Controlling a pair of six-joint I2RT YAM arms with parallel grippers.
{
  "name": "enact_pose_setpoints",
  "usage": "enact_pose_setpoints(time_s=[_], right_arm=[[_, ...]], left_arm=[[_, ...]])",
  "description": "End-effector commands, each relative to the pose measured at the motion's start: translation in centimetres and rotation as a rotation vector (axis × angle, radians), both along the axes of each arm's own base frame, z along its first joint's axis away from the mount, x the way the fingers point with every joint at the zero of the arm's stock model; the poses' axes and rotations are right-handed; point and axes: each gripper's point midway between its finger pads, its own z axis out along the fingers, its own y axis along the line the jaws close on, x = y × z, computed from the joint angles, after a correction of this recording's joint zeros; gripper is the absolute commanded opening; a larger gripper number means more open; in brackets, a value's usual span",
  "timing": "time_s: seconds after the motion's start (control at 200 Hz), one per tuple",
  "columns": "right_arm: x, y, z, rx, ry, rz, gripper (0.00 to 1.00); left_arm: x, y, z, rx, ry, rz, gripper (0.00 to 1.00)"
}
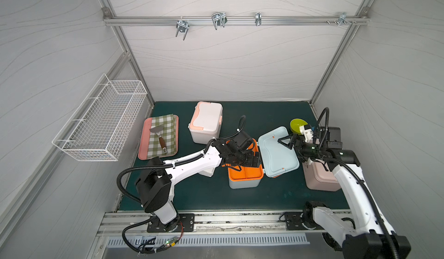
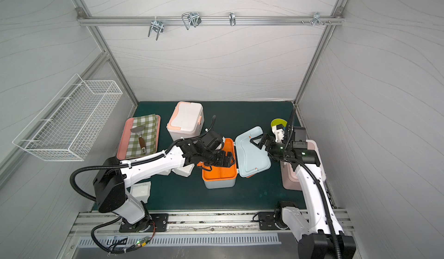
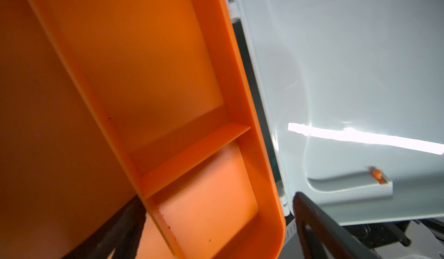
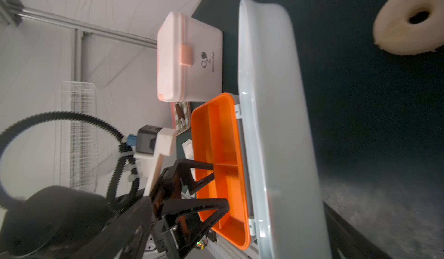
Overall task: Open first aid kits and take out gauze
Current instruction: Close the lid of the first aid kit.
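The light blue first aid kit stands open mid-table, its lid swung to the right and its orange tray bare. My left gripper hangs open just over that tray, with nothing between its fingers. My right gripper is open at the lid, whose edge lies between the wide jaws; contact is unclear. The white and peach kit stands latched at the back. The pale pink kit sits under my right arm. White gauze pads lie on the mat by my left arm, another under it.
A pink tray with a checked cloth and a spatula sits at the left. A green bowl stands behind my right gripper. A white foam ring lies on the mat. A wire basket hangs on the left wall.
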Motion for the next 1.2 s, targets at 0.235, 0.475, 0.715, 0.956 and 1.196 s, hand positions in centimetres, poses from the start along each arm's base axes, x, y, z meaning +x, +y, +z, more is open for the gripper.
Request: enact_pose_setpoints(time_s=[0.235,0.475,0.715,0.956,1.196], right_arm=[[-2.1,2.8,4.8,0.097,-0.049,0.135,0.99],[-3.0,3.8,5.7,0.086,-0.077,0.187,0.99],[-3.8,5.8,6.6,0.053,-0.116,0.269,0.99],[-5.0,8.8,6.9,0.006,-0.143,0.369,0.99],[-6.6,13.0,5.4,-0.040,-0.127,0.489,0.99]], left_arm=[[1.1,-4.9,2.1,-0.265,0.021,0.057,0.95],[1.1,-2.8,3.6,-0.247,-0.050,0.081,0.95],[0.9,1.9,5.7,-0.218,-0.149,0.126,0.95],[0.5,9.9,6.6,-0.187,-0.211,0.253,0.95],[0.1,15.0,6.6,-0.245,-0.188,0.326,0.95]])
